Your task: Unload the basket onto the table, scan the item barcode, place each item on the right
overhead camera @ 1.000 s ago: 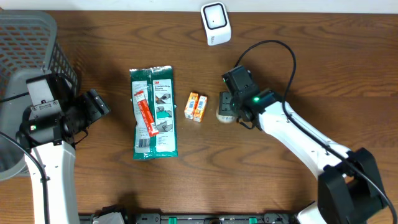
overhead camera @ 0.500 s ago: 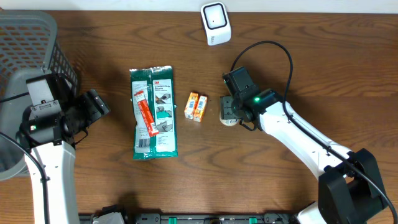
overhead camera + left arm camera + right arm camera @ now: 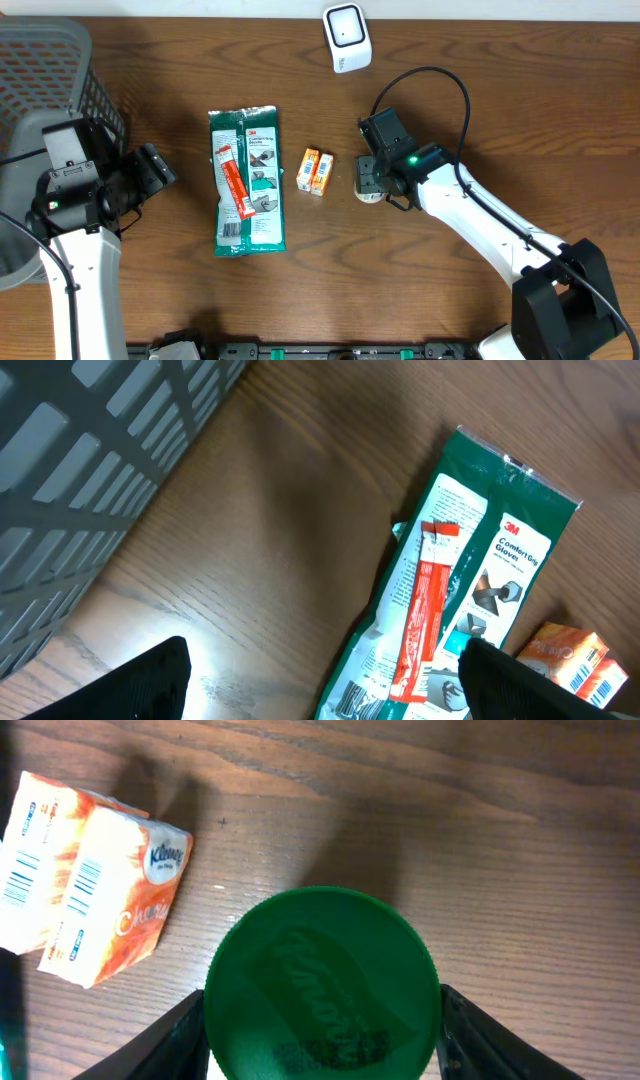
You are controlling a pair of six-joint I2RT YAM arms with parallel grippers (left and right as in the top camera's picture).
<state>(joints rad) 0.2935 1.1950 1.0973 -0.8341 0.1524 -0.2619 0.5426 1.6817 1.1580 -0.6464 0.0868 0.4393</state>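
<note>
Within right gripper (image 3: 320, 1042), green-lidded jar (image 3: 320, 960), clasped

We see a round container with a green ribbed lid (image 3: 322, 985). Its top faces the wrist camera, with embossed script across it and small print near the lower edge. The right end effector (image 3: 322, 1038) clasps it at both sides, near the middle of the brown wooden worktop (image 3: 500, 100). A white boxy barcode scanner (image 3: 346, 37) stands well apart, at the worktop's far edge.

A wooden table (image 3: 500, 100) carries a glove packet (image 3: 247, 185), small boxes (image 3: 316, 171) and scanner (image 3: 346, 37).
</note>
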